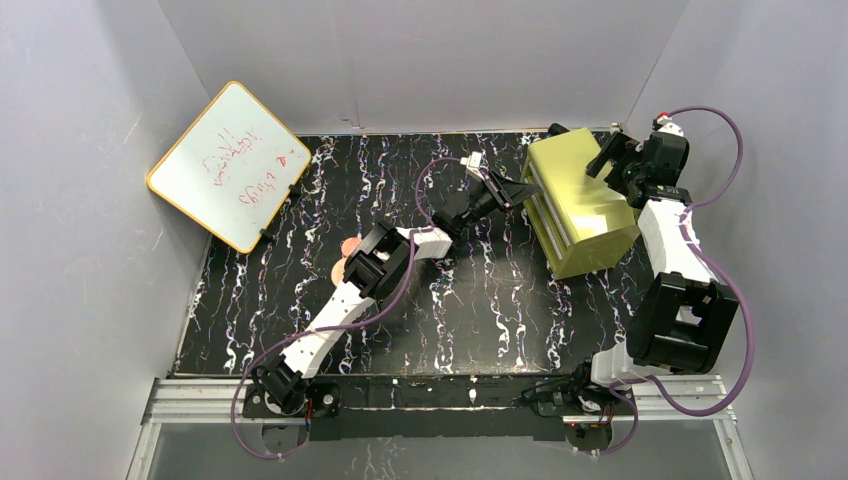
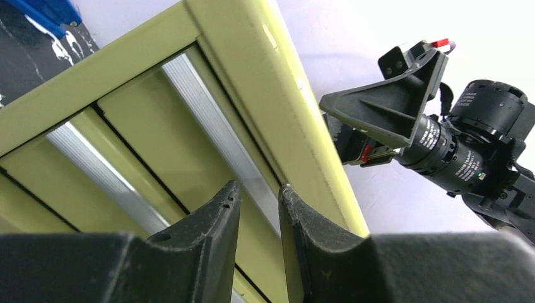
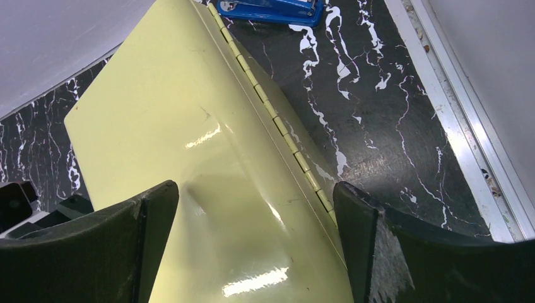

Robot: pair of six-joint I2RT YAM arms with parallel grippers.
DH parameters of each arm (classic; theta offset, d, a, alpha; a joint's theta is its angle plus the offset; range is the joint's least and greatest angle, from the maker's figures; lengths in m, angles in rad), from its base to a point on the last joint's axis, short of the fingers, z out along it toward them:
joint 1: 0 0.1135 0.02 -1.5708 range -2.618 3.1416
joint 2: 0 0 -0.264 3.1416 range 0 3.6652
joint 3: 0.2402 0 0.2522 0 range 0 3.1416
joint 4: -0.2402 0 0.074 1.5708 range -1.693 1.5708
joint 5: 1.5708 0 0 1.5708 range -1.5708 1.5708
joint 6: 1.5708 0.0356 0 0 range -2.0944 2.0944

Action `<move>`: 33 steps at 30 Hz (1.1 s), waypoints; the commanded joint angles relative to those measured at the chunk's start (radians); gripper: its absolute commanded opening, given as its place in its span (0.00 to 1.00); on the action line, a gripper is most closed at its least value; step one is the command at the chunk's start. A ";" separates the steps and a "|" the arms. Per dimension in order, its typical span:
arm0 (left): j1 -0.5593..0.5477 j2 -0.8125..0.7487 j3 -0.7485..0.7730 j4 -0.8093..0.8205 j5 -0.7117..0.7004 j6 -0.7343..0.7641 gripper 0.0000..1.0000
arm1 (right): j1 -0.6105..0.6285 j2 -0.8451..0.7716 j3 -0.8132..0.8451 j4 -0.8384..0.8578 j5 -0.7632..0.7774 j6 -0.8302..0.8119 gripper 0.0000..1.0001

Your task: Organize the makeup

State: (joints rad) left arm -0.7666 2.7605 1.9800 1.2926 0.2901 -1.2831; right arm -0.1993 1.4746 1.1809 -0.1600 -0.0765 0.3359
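Of the makeup I see only two copper-pink discs (image 1: pixel 350 244) (image 1: pixel 338 270), lying on the dark marbled table (image 1: pixel 480 320) and half hidden by my left arm. The rest is out of view. My left gripper (image 1: pixel 520 188) (image 2: pixel 260 189) is at the front of the yellow-green drawer box (image 1: pixel 580 200). Its jaws stand a narrow gap apart, and a silver drawer handle (image 2: pixel 208 120) shows in that gap. Whether the fingers touch the handle I cannot tell. My right gripper (image 1: pixel 612 155) (image 3: pixel 255 208) is open wide over the box top (image 3: pixel 189 139), next to its hinge (image 3: pixel 277 120).
A yellow-rimmed whiteboard (image 1: pixel 228 165) leans at the back left. A blue stapler (image 3: pixel 268 9) lies behind the box. Grey walls close in the table on three sides, and a metal rail (image 3: pixel 454 126) runs along the table's right edge.
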 commanded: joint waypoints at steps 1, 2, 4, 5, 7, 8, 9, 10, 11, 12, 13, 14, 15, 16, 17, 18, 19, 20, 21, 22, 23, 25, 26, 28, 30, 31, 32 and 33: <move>-0.007 -0.053 -0.030 0.024 0.001 0.017 0.27 | 0.001 0.001 -0.010 0.026 -0.029 -0.003 1.00; -0.007 -0.052 -0.031 0.025 0.001 0.017 0.27 | 0.001 0.001 -0.010 0.025 -0.030 -0.003 1.00; -0.007 -0.048 -0.023 0.026 -0.004 0.015 0.27 | 0.001 0.003 -0.010 0.025 -0.032 -0.003 1.00; -0.007 -0.043 -0.013 0.027 -0.005 0.014 0.27 | 0.001 0.003 -0.010 0.025 -0.032 -0.003 1.00; -0.007 -0.036 0.010 0.025 -0.009 0.011 0.27 | 0.001 0.002 -0.010 0.026 -0.032 -0.003 1.00; -0.007 -0.032 0.019 0.026 -0.011 0.010 0.27 | 0.001 0.002 -0.010 0.025 -0.031 -0.003 1.00; -0.007 -0.028 0.029 0.025 -0.012 0.010 0.27 | 0.001 0.004 -0.011 0.025 -0.031 -0.003 1.00; -0.007 -0.025 0.038 0.023 -0.013 0.009 0.27 | 0.001 0.005 -0.010 0.026 -0.031 -0.003 1.00; -0.007 -0.020 0.048 0.020 -0.013 0.006 0.27 | 0.001 0.006 -0.010 0.025 -0.031 -0.003 1.00; -0.007 -0.016 0.057 0.017 -0.014 0.004 0.27 | 0.001 0.008 -0.008 0.025 -0.031 -0.003 1.00; -0.007 -0.011 0.064 0.014 -0.014 0.003 0.27 | 0.001 0.009 -0.007 0.025 -0.031 -0.003 1.00; -0.007 -0.005 0.070 0.012 -0.015 0.002 0.27 | 0.001 0.009 -0.006 0.025 -0.031 -0.003 1.00; -0.008 -0.001 0.075 0.009 -0.016 0.001 0.27 | 0.001 0.009 -0.004 0.025 -0.031 -0.003 1.00; -0.008 0.004 0.082 0.006 -0.015 -0.001 0.27 | 0.001 0.009 -0.004 0.026 -0.031 -0.003 1.00; -0.010 0.007 0.086 0.005 -0.015 -0.002 0.27 | 0.001 0.008 -0.004 0.024 -0.031 -0.004 1.00; -0.010 0.010 0.089 0.004 -0.015 -0.002 0.27 | 0.001 0.010 -0.003 0.024 -0.030 -0.005 1.00; -0.011 0.009 0.088 0.004 -0.013 -0.003 0.27 | 0.001 0.010 -0.003 0.024 -0.029 -0.005 1.00; -0.012 0.008 0.084 0.004 -0.013 -0.002 0.27 | 0.001 0.010 -0.003 0.024 -0.029 -0.005 1.00; -0.013 0.007 0.075 0.004 -0.012 -0.002 0.27 | 0.001 0.010 -0.003 0.024 -0.029 -0.005 1.00; -0.013 0.003 0.066 0.004 -0.012 -0.002 0.27 | 0.001 0.011 -0.003 0.025 -0.031 -0.005 1.00; -0.014 -0.001 0.056 0.004 -0.011 0.000 0.27 | 0.001 0.012 -0.003 0.025 -0.031 -0.005 1.00; -0.014 -0.009 0.027 0.005 -0.007 0.002 0.26 | 0.001 0.012 -0.003 0.025 -0.032 -0.005 1.00; -0.014 -0.015 0.014 0.005 -0.007 0.005 0.26 | 0.001 0.012 -0.004 0.027 -0.032 -0.005 1.00; -0.014 -0.018 0.002 0.007 -0.010 0.008 0.26 | 0.001 0.013 -0.004 0.028 -0.033 -0.005 1.00; -0.014 -0.012 0.014 0.009 -0.008 0.006 0.26 | 0.001 0.015 -0.004 0.028 -0.034 -0.003 1.00; -0.014 -0.010 0.021 0.009 -0.009 0.003 0.26 | 0.001 0.015 -0.004 0.029 -0.034 -0.004 1.00; -0.014 -0.009 0.024 0.007 -0.009 0.003 0.26 | 0.001 0.015 -0.004 0.029 -0.033 -0.004 1.00; -0.016 -0.007 0.026 0.007 -0.010 0.004 0.26 | 0.001 0.015 -0.004 0.029 -0.033 -0.005 1.00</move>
State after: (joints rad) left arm -0.7715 2.7770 1.9892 1.2713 0.2825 -1.2938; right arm -0.2008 1.4799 1.1797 -0.1532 -0.0811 0.3359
